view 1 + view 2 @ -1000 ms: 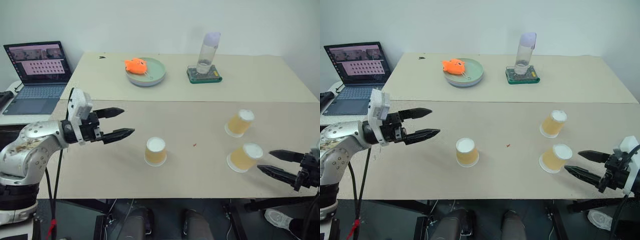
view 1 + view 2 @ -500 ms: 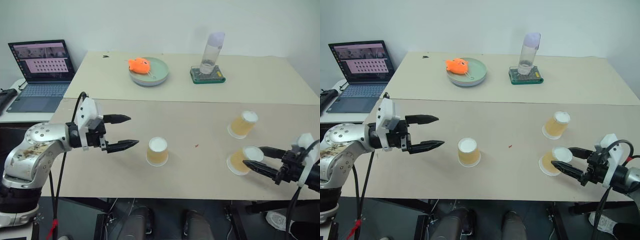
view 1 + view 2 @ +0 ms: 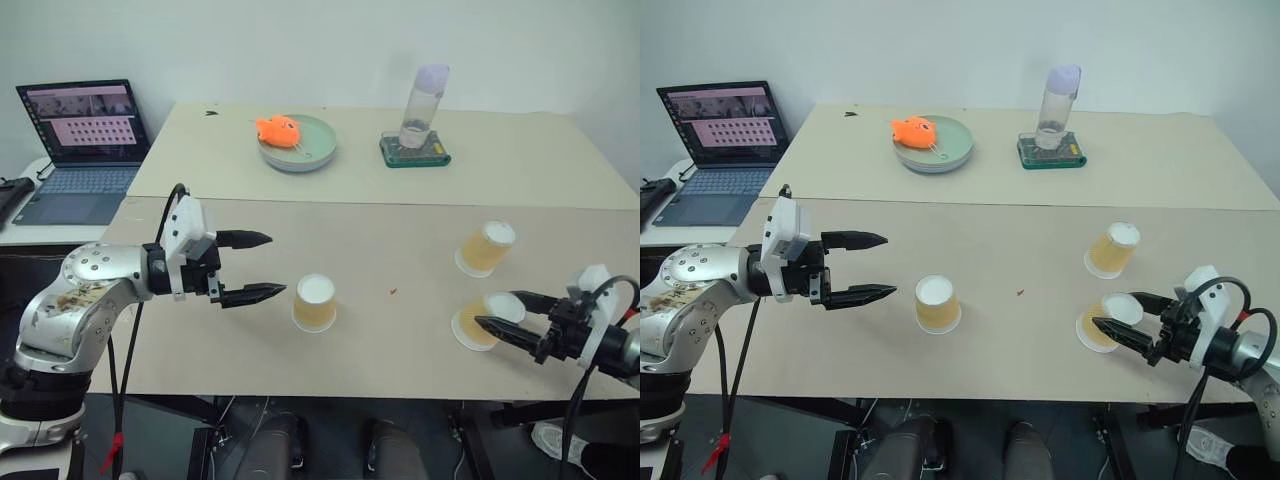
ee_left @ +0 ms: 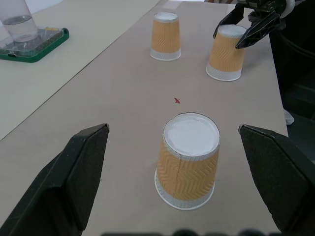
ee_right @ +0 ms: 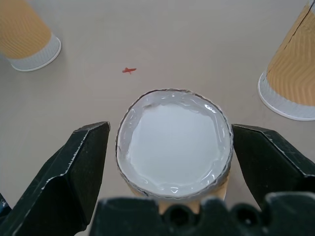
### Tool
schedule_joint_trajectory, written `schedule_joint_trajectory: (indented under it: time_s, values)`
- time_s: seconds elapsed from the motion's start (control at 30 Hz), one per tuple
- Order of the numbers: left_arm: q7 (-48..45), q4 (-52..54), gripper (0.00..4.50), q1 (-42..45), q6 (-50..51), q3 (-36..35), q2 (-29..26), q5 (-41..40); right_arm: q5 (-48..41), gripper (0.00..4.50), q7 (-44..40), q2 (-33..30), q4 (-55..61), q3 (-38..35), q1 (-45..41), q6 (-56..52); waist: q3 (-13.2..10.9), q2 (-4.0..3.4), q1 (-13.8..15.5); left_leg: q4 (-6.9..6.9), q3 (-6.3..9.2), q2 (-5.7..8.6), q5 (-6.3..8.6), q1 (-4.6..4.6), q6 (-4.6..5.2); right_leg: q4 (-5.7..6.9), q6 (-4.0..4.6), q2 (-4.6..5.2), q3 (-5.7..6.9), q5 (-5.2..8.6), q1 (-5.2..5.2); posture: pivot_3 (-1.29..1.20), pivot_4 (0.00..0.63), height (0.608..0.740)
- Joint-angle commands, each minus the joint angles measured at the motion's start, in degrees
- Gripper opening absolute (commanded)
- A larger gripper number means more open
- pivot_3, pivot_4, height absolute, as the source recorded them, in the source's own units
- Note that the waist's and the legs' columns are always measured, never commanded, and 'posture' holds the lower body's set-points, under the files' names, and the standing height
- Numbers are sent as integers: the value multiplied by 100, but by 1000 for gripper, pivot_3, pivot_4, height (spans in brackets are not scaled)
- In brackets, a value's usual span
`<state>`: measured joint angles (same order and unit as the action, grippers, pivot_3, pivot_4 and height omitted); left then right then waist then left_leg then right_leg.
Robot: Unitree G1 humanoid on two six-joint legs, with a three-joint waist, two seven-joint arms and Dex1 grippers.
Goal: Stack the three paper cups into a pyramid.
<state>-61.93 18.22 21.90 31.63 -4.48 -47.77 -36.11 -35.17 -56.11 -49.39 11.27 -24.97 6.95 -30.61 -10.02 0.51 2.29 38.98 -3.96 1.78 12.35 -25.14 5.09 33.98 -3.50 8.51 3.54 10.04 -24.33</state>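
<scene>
Three paper cups [image 3: 314, 303] stood upside down and apart on the worktop [image 3: 380, 330]. The right gripper [image 3: 1118, 320] straddled the nearest cup, fingers apart; the left gripper [image 3: 262, 266] gaped beside another.

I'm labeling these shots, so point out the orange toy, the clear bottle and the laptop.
orange toy [image 3: 274, 130]: left eye view, its body.
clear bottle [image 3: 421, 105]: left eye view, its side wall.
laptop [image 3: 77, 117]: left eye view, its screen.

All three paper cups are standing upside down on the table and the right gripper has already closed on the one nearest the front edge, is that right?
Not quite. The three paper cups do stand upside down on the table, but the right gripper hasn't closed. In the right wrist view its fingers stand open on either side of the near cup, apart from its sides.
</scene>
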Motion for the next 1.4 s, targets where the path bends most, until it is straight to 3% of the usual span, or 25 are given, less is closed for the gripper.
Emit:
schedule_joint_trajectory:
  time_s: [0.03, 0.1, 0.2, 0.27, 0.33, 0.5, 0.6, 0.8, 0.87, 1.07, 1.4]
  values:
    - [-19, 150, 4500, 63, 3, -67, -40, -41, -52, 4473, 6, 23, 135, 2, -80, -5, 0, 0, -1, 0, 0, 0, 0, 0, 0, 0, 0, 0, 0, 0, 0, 0, 150, 740]
    - [-6, 172, 4500, 61, 17, -86, -49, -53, -27, 4473, 20, 14, 129, 29, -97, -8, 0, 0, -4, 0, 0, 0, 0, 0, 0, 0, -1, 0, 0, -1, 0, 0, 150, 740]
    - [27, 173, 4500, 81, 47, -121, -45, -80, 13, 3845, 59, 11, 111, 68, -123, 26, 0, 0, -4, 0, 0, 0, 0, 0, 0, 1, -2, 0, 0, -1, 0, 0, 150, 740]
    - [23, 167, 4500, 77, 42, -120, -47, -70, 25, 3095, 74, 17, 108, 86, -138, 42, 0, 0, -4, 0, 0, 0, 0, 0, 0, 1, -2, -1, 0, -1, 0, 0, 150, 740]
    - [14, 227, 4500, 26, 62, -100, -48, -67, 12, 2637, 105, 40, 106, 91, -201, 60, 0, 0, -5, 0, 0, 0, 0, 0, 0, 1, -3, -1, 0, -2, 0, 0, 150, 740]
    - [17, 250, 4500, 9, 79, -94, -38, -39, -90, 2633, 141, 34, 249, 90, -358, 3, 0, 0, -1, 0, 0, 0, 0, 0, 0, 1, -4, -1, 0, -4, 0, 0, 150, 740]
    - [8, 221, 4500, 28, 74, -86, -41, -17, -286, 2633, 220, -15, 481, 250, -955, -150, 0, -1, -37, 3, -2, 1, -1, 0, 0, 2, -4, -2, -1, -4, 0, 0, 150, 740]
    - [5, 181, 4500, 80, 58, -10, -15, 36, 49, 2633, 250, 182, 475, 1727, -2732, -470, -2, 2, -161, 2, -3, -10, -5, 1, -6, 4, -3, -7, 6, -4, -4, 0, 150, 740]
    - [20, 202, 4500, 64, 53, 6, 3, 36, 347, 2633, 362, 522, 8, 2390, -3506, -671, -2, 3, -168, 2, -4, -10, -6, -1, -5, 4, 21, -7, 7, -33, -8, 0, 150, 740]
    - [127, 363, 4500, -54, 149, -47, 44, -81, 1320, 2633, 439, 1394, -2142, 3389, -4814, -421, -6, 10, -142, 2, -2, -1, -13, -12, -5, 5, 22, -12, 18, -39, -14, 0, 150, 740]
    - [323, 546, 4500, -230, 235, -172, 17, -118, 1817, 2633, 89, 1930, -3759, 3536, -5590, -248, -6, 12, -227, 0, 3, 9, -42, -7, 9, 13, 21, -18, 16, -41, -13, 0, 150, 740]
